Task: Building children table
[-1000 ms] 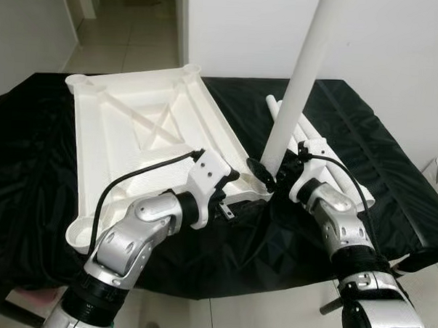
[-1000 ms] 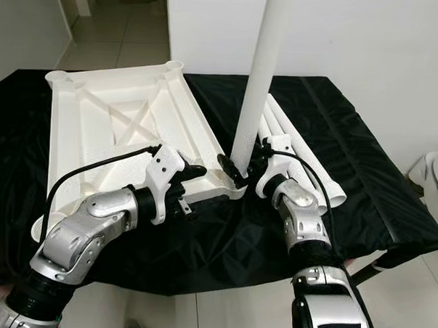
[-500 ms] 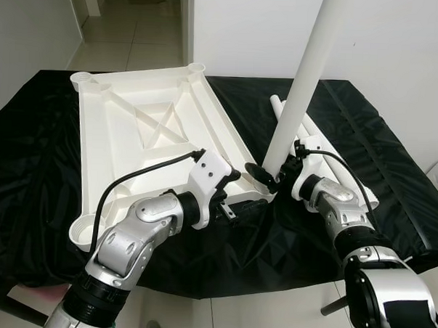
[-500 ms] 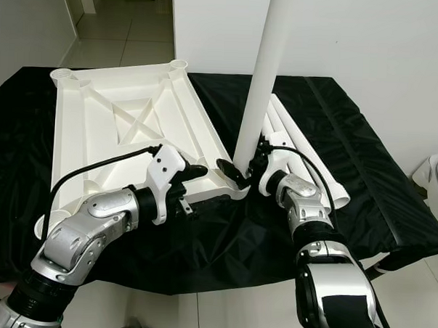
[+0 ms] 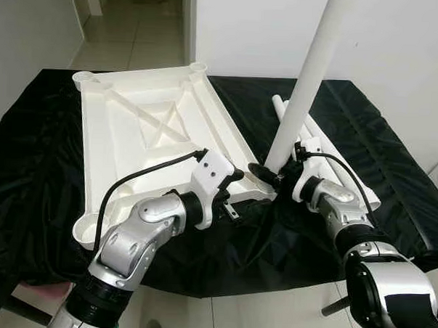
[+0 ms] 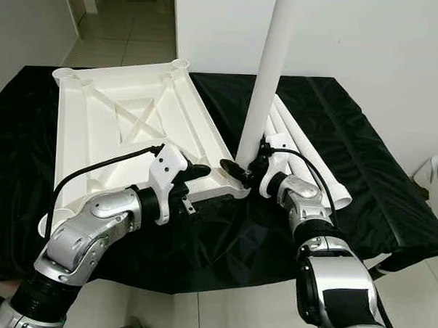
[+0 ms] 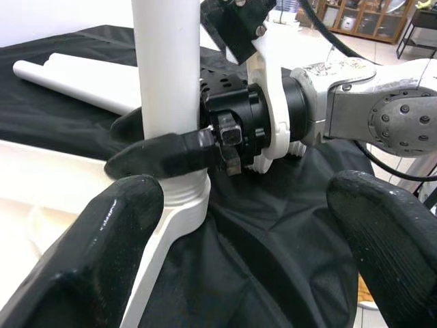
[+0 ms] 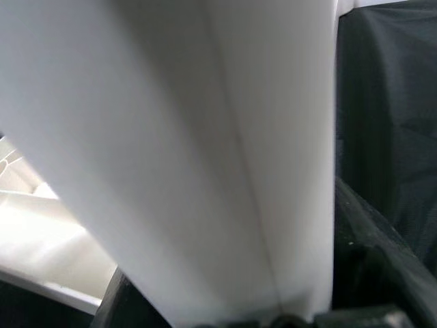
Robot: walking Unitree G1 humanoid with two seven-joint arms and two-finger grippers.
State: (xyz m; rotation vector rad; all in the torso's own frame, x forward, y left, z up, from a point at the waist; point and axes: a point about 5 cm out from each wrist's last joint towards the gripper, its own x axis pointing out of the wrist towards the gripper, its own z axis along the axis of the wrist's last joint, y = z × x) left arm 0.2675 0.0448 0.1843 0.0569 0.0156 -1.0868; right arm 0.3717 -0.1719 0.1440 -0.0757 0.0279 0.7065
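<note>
Since a second ago the right gripper has turned a bit while the white leg (image 5: 304, 88) kept about the same tilt, its foot clamped between the right gripper (image 5: 266, 174) jaws at the tabletop (image 5: 133, 142) corner socket (image 7: 179, 198), with the left gripper (image 7: 239, 225) held open just beside, so screwing it in further looks next.

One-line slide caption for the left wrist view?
Right gripper clamps a white table leg standing in the upturned tabletop's corner socket, framed by the open left gripper.
</note>
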